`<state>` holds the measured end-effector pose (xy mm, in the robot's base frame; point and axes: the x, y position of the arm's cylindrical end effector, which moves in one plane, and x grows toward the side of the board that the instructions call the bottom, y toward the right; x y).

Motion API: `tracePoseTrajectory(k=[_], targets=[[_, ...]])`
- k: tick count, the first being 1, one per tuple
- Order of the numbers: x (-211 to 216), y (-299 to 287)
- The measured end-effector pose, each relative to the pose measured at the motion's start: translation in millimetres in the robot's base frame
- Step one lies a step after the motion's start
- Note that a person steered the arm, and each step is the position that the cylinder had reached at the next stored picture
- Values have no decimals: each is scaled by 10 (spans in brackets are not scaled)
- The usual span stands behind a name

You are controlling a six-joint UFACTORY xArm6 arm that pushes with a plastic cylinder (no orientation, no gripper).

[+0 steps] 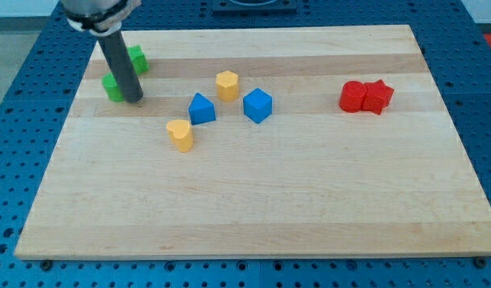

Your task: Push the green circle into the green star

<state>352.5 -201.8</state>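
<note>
The green circle lies near the board's top left, partly hidden behind the rod. The green star sits just above and to its right, also partly hidden by the rod. A small gap seems to separate the two green blocks. My tip rests on the board right beside the green circle, on its right side, below the green star.
A yellow hexagon, a blue triangle-like block, a blue cube and a yellow heart cluster left of centre. Two red blocks touch each other at the right. The wooden board lies on a blue perforated table.
</note>
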Motion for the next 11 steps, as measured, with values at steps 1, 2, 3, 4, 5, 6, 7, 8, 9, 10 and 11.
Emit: tracePoseTrajectory(k=[1,2,3,4,5,6,7,8,9,10,11], targets=[[-208,0],[-18,0],[405,-76],[481,-402],[301,-570],[202,-591],[-116,-572],[-145,-522],[-222,-420],[-222,-422],[11,-441]])
